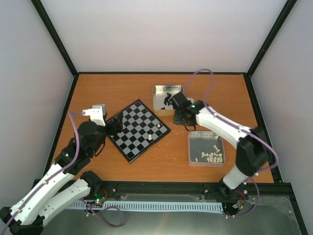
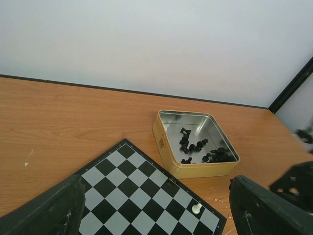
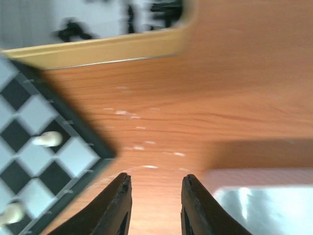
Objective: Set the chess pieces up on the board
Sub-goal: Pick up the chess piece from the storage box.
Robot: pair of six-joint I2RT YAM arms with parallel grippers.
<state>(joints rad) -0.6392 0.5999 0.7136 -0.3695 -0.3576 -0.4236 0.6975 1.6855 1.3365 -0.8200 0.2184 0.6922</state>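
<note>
Top view: a small black-and-grey chessboard [image 1: 139, 131] lay turned like a diamond on an orange wooden table [image 1: 98, 93], slightly toward 9 o'clock of centre. Two cream chess pieces [image 1: 148, 137] stood on squares near its 3 o'clock corner. A shiny tin [image 1: 161, 93] holding black chessmen [image 1: 166, 104] sat at the board's 1 o'clock. A second tin [image 1: 200, 139] at its 4 o'clock held a loose heap of cream pieces [image 1: 211, 156]. The left claw [image 1: 115, 126] hung at the board's 9 o'clock corner, and the right claw [image 1: 182, 117] hung over the table between the two tins.

Left wrist view: the left claw [image 2: 156, 196] had its dark fingers [image 2: 49, 210] spread wide apart, gripping nothing, with the chessboard [image 2: 142, 196] below. One cream piece [image 2: 196, 208] stood near the board's corner at 5 o'clock, and the black chessmen [image 2: 200, 149] lay in their tin [image 2: 190, 170] beyond.

Right wrist view, blurred: the right claw [image 3: 154, 196] had its fingers [image 3: 120, 205] a narrow gap apart with nothing between them, above bare table [image 3: 220, 98]. The chessboard [image 3: 29, 103] lay at 9 o'clock with two cream pieces [image 3: 46, 139] on it.
</note>
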